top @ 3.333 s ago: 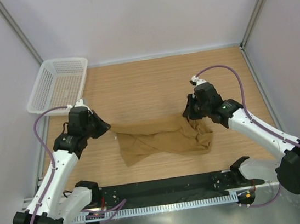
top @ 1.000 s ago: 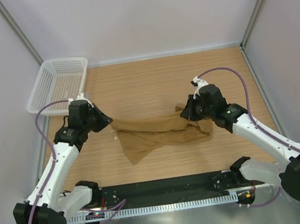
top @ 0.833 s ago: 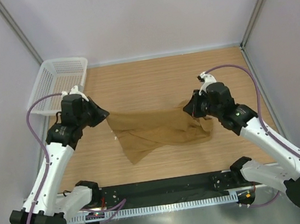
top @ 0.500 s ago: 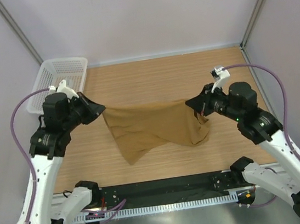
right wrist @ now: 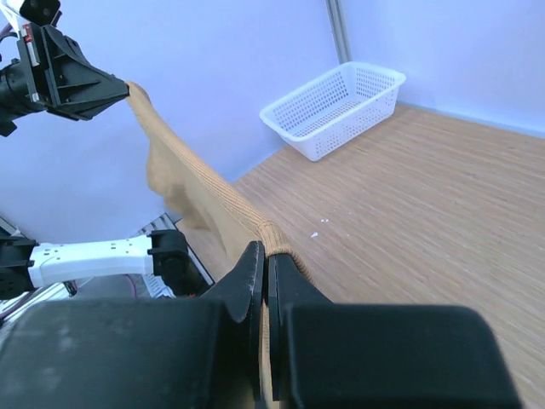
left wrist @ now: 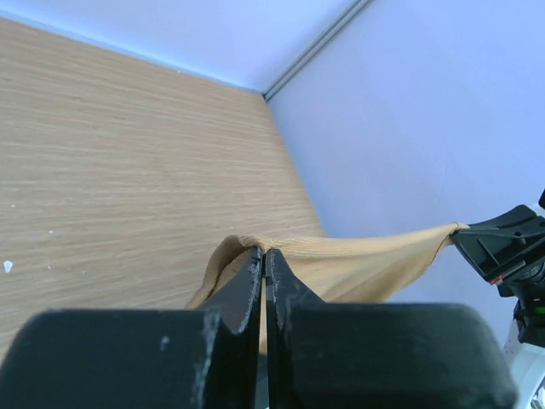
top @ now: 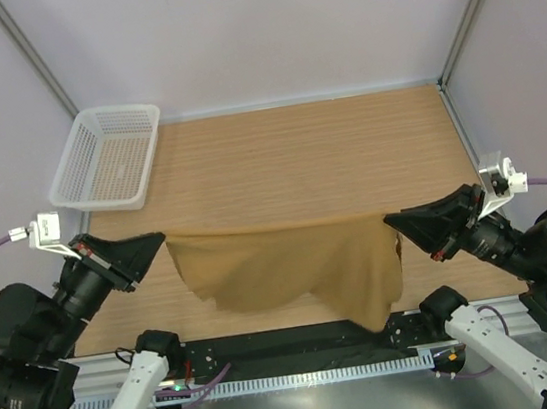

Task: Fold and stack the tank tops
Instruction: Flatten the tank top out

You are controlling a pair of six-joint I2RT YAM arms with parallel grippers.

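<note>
The tan-brown tank top (top: 292, 268) hangs in the air, stretched taut between my two grippers high above the wooden table. My left gripper (top: 160, 242) is shut on its left top corner. My right gripper (top: 389, 220) is shut on its right top corner. The cloth droops below the taut edge, lowest at the right. In the left wrist view the jaws are shut on the cloth edge (left wrist: 341, 260), at the gripper (left wrist: 262, 252). In the right wrist view the gripper (right wrist: 266, 250) pinches the ribbed hem (right wrist: 204, 183), which runs away to the left gripper (right wrist: 123, 88).
A white plastic mesh basket (top: 109, 157) sits at the table's far left corner; it also shows in the right wrist view (right wrist: 336, 108). Pale walls enclose the wooden table (top: 307, 150). The black base rail (top: 292, 348) runs along the near edge.
Both arms have risen and pulled apart and toward the near edge, lifting the tank top off the table and stretching it flat between them.
</note>
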